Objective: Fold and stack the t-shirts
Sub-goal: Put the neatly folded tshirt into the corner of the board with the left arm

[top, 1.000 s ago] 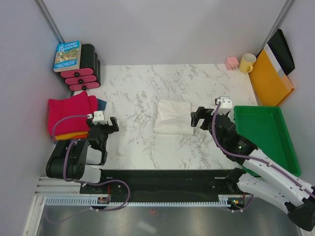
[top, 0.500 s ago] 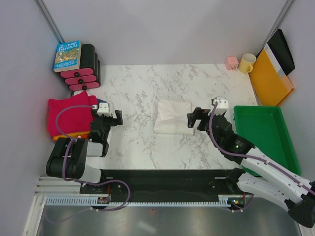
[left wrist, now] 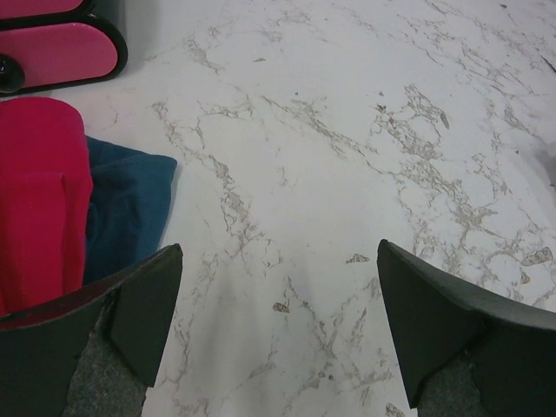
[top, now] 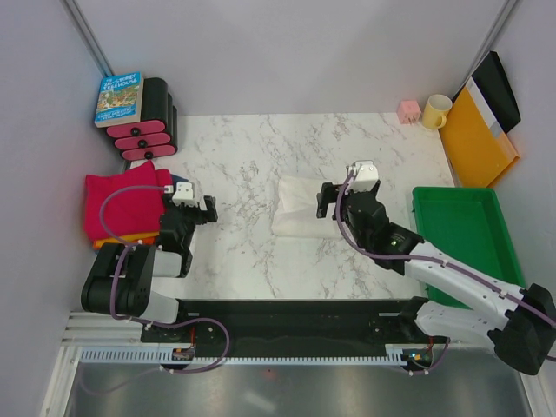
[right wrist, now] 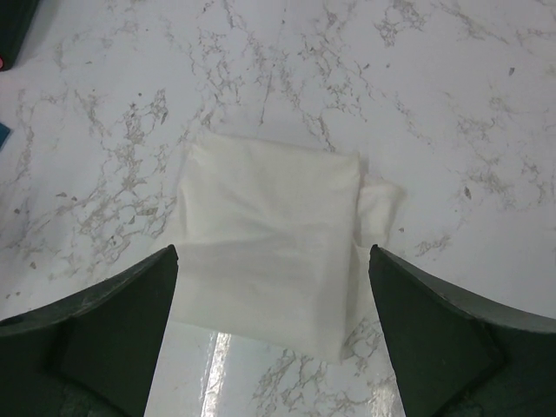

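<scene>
A folded cream-white t-shirt [top: 300, 207] lies flat in the middle of the marble table; in the right wrist view this shirt [right wrist: 269, 234] has a small flap sticking out on its right side. My right gripper [top: 327, 201] hovers open over the shirt's right edge, and from the wrist the gripper [right wrist: 271, 256] has the cloth between its spread fingers without touching it. Folded magenta-pink [top: 122, 198], orange [top: 126, 237] and blue [top: 178, 183] t-shirts are stacked at the left edge. Just right of that stack, my left gripper [top: 205, 209] is open over bare marble [left wrist: 278, 261], with the pink shirt [left wrist: 39, 200] and blue shirt [left wrist: 126, 208] beside it.
A green tray [top: 469, 234] sits at the right. At the back right are a yellow-orange folder [top: 473, 135], a yellow mug [top: 436, 111] and a small pink cube [top: 409, 110]. A book [top: 120, 97] rests on black-and-pink blocks [top: 149, 130] at the back left.
My right gripper has moved left and away from me, from beside the white shirt to over its right edge. The left gripper shifted slightly forward early on, then stayed still.
</scene>
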`<state>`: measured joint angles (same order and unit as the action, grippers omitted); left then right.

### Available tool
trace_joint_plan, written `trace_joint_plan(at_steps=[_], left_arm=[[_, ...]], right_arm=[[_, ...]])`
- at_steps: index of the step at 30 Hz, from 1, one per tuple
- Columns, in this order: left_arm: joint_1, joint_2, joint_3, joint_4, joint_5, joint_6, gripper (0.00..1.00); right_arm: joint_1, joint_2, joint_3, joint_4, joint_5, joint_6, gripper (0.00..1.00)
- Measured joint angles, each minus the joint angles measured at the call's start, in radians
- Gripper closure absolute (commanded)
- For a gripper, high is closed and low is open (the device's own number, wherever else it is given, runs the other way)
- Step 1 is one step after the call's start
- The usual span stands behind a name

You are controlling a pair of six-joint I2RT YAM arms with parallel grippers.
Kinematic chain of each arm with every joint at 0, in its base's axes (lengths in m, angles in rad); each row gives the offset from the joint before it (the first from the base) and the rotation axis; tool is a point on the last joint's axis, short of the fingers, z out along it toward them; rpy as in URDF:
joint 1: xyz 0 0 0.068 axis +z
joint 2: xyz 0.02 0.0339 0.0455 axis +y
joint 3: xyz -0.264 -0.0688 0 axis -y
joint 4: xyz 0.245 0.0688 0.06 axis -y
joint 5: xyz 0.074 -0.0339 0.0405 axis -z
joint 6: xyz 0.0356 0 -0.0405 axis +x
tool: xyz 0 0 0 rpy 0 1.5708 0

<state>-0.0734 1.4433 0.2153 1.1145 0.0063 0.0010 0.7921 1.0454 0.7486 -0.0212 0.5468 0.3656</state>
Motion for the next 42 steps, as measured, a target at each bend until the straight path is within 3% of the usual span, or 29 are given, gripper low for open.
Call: trace_joint_plan(at_steps=[5, 13, 20, 23, 26, 29, 30, 32, 33, 35, 36, 38, 39, 40, 42], left_arm=[[0.0, 0.0, 0.0, -0.002, 0.0, 0.0, 0.0], [0.0, 0.0, 0.0, -0.006, 0.0, 0.0, 0.0], [0.001, -0.004, 0.0, -0.017, 0.025, 0.006, 0.0], [0.006, -0.054, 0.087, -0.258, 0.102, 0.037, 0.0], [0.005, 0.022, 0.469, -0.737, 0.166, 0.062, 0.0], [0.011, 0.136, 0.823, -1.009, 0.162, 0.034, 0.0], [0.024, 0.169, 0.927, -1.1, 0.203, 0.014, 0.0], [0.06, 0.214, 1.018, -1.209, 0.348, -0.013, 0.0], [0.077, 0.235, 1.036, -1.259, 0.428, -0.023, 0.0], [0.095, 0.276, 1.037, -1.363, 0.519, -0.03, 0.0], [0.087, 0.288, 1.03, -1.403, 0.522, -0.029, 0.0], [0.029, 0.298, 0.998, -1.481, 0.51, -0.021, 0.0], [-0.015, 0.297, 0.983, -1.511, 0.507, -0.016, 0.0], [-0.063, 0.296, 0.974, -1.532, 0.501, -0.014, 0.0], [-0.142, 0.297, 0.972, -1.556, 0.496, -0.015, 0.0]], right_arm=[[0.011, 0.13, 0.121, -0.045, 0.087, -0.001, 0.02], [0.066, 0.439, 0.638, -0.425, 0.201, 0.162, 0.02], [0.162, 0.455, 0.637, -0.564, 0.312, 0.335, 0.02], [0.159, 0.439, 0.566, -0.555, 0.325, 0.37, 0.02], [0.155, 0.519, 0.608, -0.62, 0.344, 0.39, 0.02], [0.161, 0.664, 0.731, -0.694, 0.387, 0.406, 0.27], [0.164, 0.726, 0.78, -0.724, 0.406, 0.416, 0.4], [0.167, 0.801, 0.821, -0.749, 0.421, 0.423, 0.43], [0.167, 0.826, 0.825, -0.755, 0.421, 0.422, 0.37], [0.161, 0.855, 0.82, -0.753, 0.388, 0.419, 0.35], [0.151, 0.857, 0.805, -0.73, 0.368, 0.416, 0.42], [0.114, 0.836, 0.738, -0.66, 0.295, 0.405, 0.69], [0.085, 0.821, 0.693, -0.615, 0.256, 0.401, 0.91], [0.051, 0.806, 0.647, -0.582, 0.223, 0.402, 1.0], [-0.013, 0.799, 0.595, -0.541, 0.169, 0.401, 1.0]])
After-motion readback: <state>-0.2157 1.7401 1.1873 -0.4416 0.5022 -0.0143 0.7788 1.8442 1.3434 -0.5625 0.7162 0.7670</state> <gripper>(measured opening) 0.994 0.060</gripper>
